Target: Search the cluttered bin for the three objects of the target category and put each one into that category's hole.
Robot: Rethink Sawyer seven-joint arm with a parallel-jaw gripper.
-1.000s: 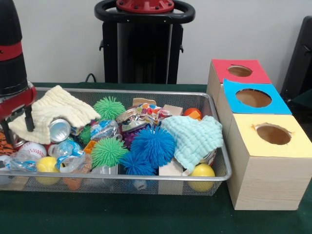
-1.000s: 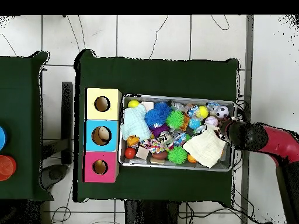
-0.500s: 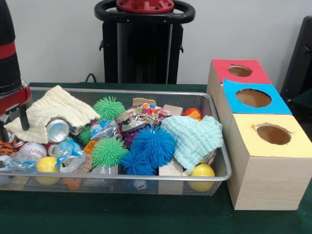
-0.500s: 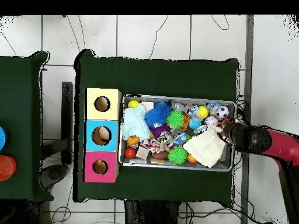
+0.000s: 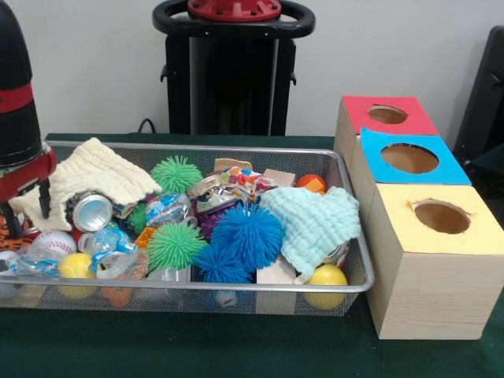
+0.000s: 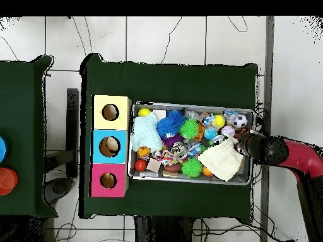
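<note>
a pale yellow cloth (image 5: pixel 94 175), a shiny can (image 5: pixel 92 211), spiky blue (image 5: pixel 246 233) and green balls (image 5: pixel 175 245), a mint cloth (image 5: pixel 315 222) and a baseball (image 5: pixel 52 244) lie jumbled together.
</note>
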